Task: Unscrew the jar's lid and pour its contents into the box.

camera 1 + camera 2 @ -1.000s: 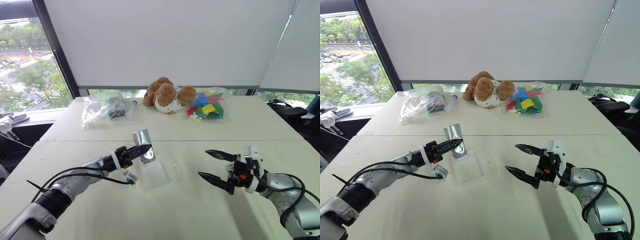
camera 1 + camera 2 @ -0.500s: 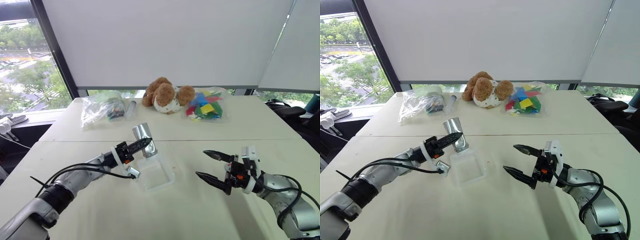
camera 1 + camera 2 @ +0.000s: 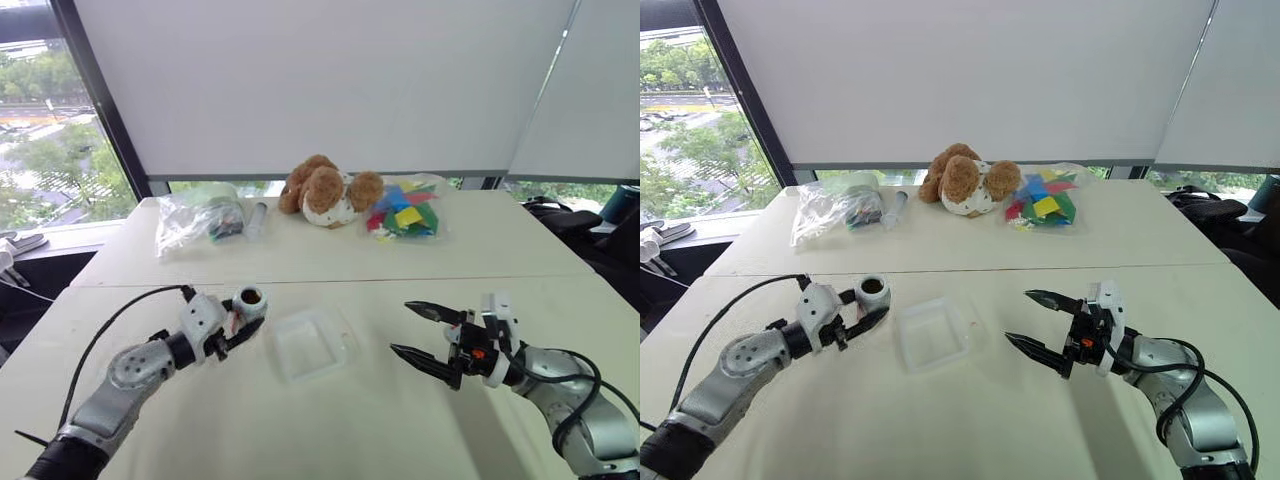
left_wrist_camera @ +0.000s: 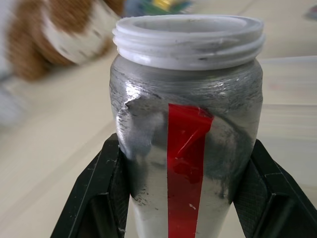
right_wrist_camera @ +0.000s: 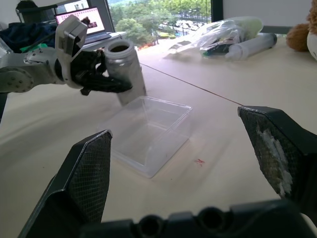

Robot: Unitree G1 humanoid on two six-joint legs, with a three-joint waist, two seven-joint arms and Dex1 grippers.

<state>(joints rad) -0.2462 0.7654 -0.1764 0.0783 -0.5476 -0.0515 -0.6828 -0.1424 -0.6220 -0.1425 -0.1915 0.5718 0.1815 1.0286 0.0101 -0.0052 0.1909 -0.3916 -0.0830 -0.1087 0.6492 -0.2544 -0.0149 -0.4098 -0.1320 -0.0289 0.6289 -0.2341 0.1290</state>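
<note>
**Open jar upright in the left claw, box between the two claws**

The counter [image 3: 420, 270] is a pale cream surface with a seam running across it, and everything sits on it or hangs just over it. Far beyond both claws, along its back edge, lie a brown and white plush toy [image 3: 322, 190], a clear bag of coloured blocks [image 3: 405, 212], a second clear bag [image 3: 200, 213] and a slim grey tube [image 3: 256, 217] beside that bag.

The box [image 3: 314, 342], a shallow clear tray with rounded corners, rests flat on the counter between the claws, near the left one and well apart from the right. A tiny reddish speck lies on the counter just beside it; whether any pellets lie inside it cannot be told.

The right claw [image 3: 416, 335] hangs level above the counter, its two black fingers spread wide with nothing between them, tips aimed toward the box.

The left claw [image 3: 236, 331] is clamped on the jar [image 4: 185, 139], one finger on each side of the silver body (the red stripe faces the wrist camera). The jar stands roughly upright, its white threaded mouth bare and open, dark inside.
</note>
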